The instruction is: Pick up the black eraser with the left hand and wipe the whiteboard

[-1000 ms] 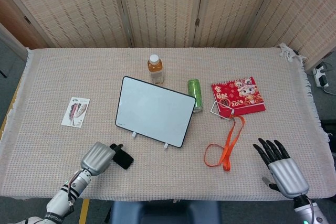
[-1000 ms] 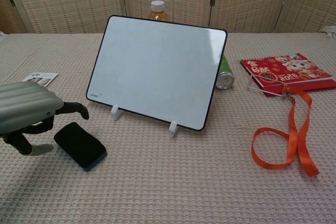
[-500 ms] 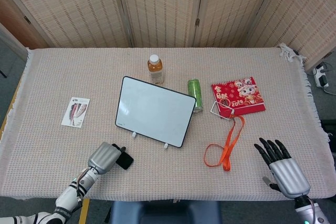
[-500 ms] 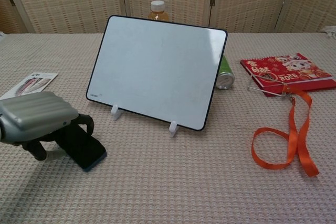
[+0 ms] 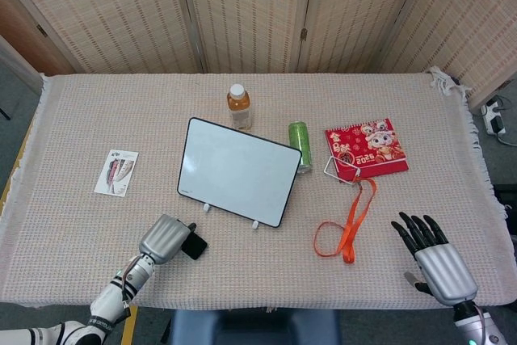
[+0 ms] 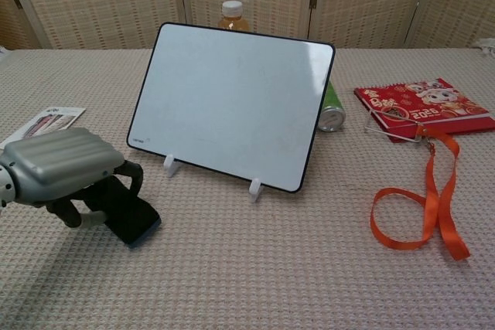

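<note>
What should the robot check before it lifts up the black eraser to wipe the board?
1. Left hand over the black eraser: ok, its fingers curl around the eraser's near end.
2. Firm hold on the eraser: cannot tell, the hand hides the contact and the eraser seems to lie on the tablecloth.
3. Whiteboard standing ready: ok, it leans back on its two white feet.
4. Free path from eraser to board: ok, only bare cloth lies between them.
5. Right hand out of the way: ok, it sits far off with fingers spread, holding nothing.
6. Orange lanyard away from the wiping: ok, it lies on the board's other side.
</note>
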Motion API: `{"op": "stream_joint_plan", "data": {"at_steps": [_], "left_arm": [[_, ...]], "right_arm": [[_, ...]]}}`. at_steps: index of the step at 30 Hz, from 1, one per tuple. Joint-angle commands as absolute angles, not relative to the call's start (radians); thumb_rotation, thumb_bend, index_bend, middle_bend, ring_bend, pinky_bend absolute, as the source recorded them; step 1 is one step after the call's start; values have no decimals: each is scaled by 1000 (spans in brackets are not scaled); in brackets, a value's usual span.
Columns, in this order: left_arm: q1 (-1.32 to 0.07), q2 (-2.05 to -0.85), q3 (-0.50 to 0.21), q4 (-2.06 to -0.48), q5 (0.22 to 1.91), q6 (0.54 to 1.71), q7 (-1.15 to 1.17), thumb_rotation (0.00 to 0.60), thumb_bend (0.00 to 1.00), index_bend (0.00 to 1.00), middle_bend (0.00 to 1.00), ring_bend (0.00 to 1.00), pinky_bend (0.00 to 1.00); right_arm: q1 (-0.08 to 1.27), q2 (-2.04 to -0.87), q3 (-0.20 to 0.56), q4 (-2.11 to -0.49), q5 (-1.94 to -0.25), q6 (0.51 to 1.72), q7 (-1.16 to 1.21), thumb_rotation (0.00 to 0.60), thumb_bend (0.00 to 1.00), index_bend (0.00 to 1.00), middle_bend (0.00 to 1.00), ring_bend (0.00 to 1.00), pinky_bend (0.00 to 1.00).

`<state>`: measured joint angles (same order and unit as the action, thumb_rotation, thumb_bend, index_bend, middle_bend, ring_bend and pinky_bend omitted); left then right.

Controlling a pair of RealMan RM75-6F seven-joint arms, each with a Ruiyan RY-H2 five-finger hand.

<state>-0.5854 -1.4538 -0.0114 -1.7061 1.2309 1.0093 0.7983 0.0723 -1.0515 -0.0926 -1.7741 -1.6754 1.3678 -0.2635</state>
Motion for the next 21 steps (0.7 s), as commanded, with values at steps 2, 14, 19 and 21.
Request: {"op": "stream_joint_plan", "data": {"at_steps": [2,14,19,21], "left_arm": [[-561,-1454,-14,-1692,1308,1092,730,600,421,713,1000,980,1000],[-520,-1696,-130,-1392,1501,1403,500,600,450,725,1000,992,1000],[-553,-1835,-184,-1217,1508,1444,451,600,464,726,1000,995,1000],[-568,-1896,-204,-1138,1518,1473,418,600,468,725,1000,997,1000]], "right_arm": [[72,-1052,-93,-1774,-1675,1368,-265,600,256,0,0,0,0],[69,-1053,-94,-1777,-1678,1376,-266,600,256,0,0,0,0],[66,-1045,-95,-1776,-1687,1387,-250,600,257,0,0,0,0],[65,-1040,-97,-1777,-1692,1392,-242,600,257,0,0,0,0]]}}
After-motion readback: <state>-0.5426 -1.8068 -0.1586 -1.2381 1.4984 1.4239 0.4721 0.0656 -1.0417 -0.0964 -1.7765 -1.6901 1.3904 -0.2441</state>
